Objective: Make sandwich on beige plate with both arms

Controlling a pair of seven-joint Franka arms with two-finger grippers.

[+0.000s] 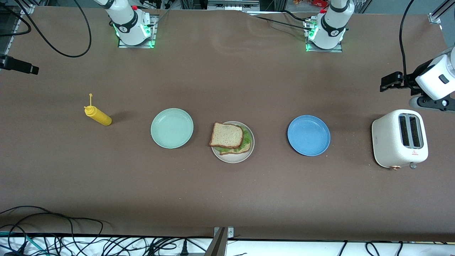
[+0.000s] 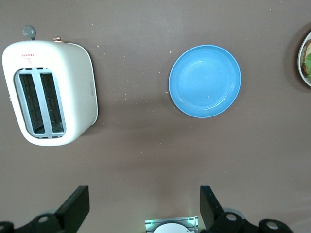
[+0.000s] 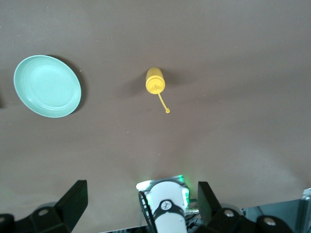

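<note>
Sandwich point(image 1: 229, 137) is sitting assembled on the beige plate point(image 1: 233, 157), mid-table: top bread slice point(image 1: 226, 135) lying skewed over the green lettuce point(image 1: 245, 139), and the edge of the lower slice point(image 1: 237, 150) showing beneath, on the side nearer the front camera. The top slice's corner is overhanging the plate rim toward the right arm's end of the table.

Mint green plate point(image 1: 172, 128) is lying beside the beige plate toward the right arm's end, bare. Blue plate point(image 1: 308, 135) is lying beside it toward the left arm's end, bare apart from a few crumbs. Yellow mustard bottle point(image 1: 98, 115) is standing near the mint plate, farther toward the right arm's end, with its cap strap sticking up. White two-slot toaster point(image 1: 399, 138) is standing at the left arm's end of the table, well apart from the blue plate.

Left gripper point(image 2: 145, 206) is hanging high over bare table between the toaster and the blue plate, fingers point(image 2: 77, 204) spread wide, holding nothing. In the front view its black fingers point(image 1: 391, 81) are showing at the frame edge, above the toaster.

Right gripper point(image 3: 141, 201) is hanging high over the table near the mustard bottle and mint plate, fingers point(image 3: 75, 199) spread wide, holding nothing.

Both arms are clear of the plates.
</note>
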